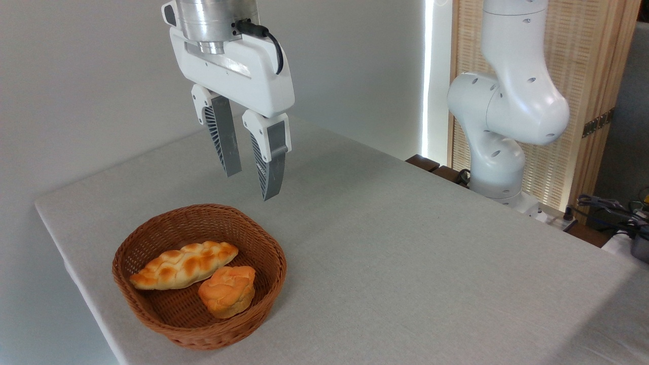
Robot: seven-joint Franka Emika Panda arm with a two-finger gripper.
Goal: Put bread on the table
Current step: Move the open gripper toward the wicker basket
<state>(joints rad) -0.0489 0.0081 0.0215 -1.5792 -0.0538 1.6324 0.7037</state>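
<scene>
You are working over the table [405, 243], a broad top under light grey-beige cloth that is lying flat and bare across its whole right side, so you are having plenty of free surface for the set-down. Behind it a plain pale wall is running to a slatted wooden screen, with the arm's white base [499, 172] standing at the far edge and some cables trailing at the right. The wicker basket [152, 304] is sitting near the front left corner, keeping both loaves corralled. Your gripper [253, 177] is hanging above the basket's far rim, fingers parted all the way and holding nothing. The braided loaf [183, 264] is lying across the basket, and the bread [227, 291] is sitting against its near side, still to be lifted.
</scene>
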